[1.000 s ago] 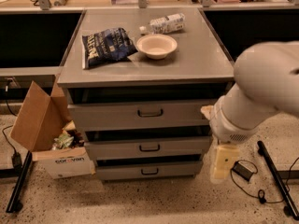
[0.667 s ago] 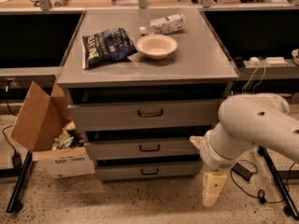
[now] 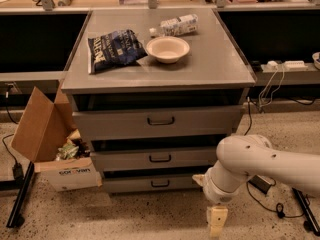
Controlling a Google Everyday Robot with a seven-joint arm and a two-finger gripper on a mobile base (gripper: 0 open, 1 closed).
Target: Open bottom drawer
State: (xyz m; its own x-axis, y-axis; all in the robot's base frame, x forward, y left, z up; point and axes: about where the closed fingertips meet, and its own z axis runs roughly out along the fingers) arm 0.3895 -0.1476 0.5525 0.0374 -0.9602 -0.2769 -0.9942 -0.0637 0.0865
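The robot's pale arm (image 3: 260,161) is reaching in from the right edge of the camera view, bending down at a rounded wrist. The gripper (image 3: 217,223) is hanging below that wrist, pointing down at the speckled floor (image 3: 125,219). It is sitting in front of the grey cabinet (image 3: 220,59), by the cabinet's lower right corner. Whether it is spread or closed is not showing from this angle, and it is holding nothing that can be seen.

The bottom drawer (image 3: 130,185) is lying lowest of three grey fronts, just above the floor, with its front sitting close in against the cabinet body. Its small dark handle (image 3: 160,183) is sitting at the centre of the front, to the left of the gripper and apart from it. The middle drawer (image 3: 125,160) and the top drawer (image 3: 115,123) are stacking above it, each with its own dark handle.

On the cabinet top a dark blue chip bag (image 3: 114,49) is lying at the left, a pale bowl (image 3: 167,49) is standing just beside it, and a plastic bottle (image 3: 175,25) is lying on its side behind the bowl. An open cardboard box (image 3: 40,129) is standing on the floor against the cabinet's left side
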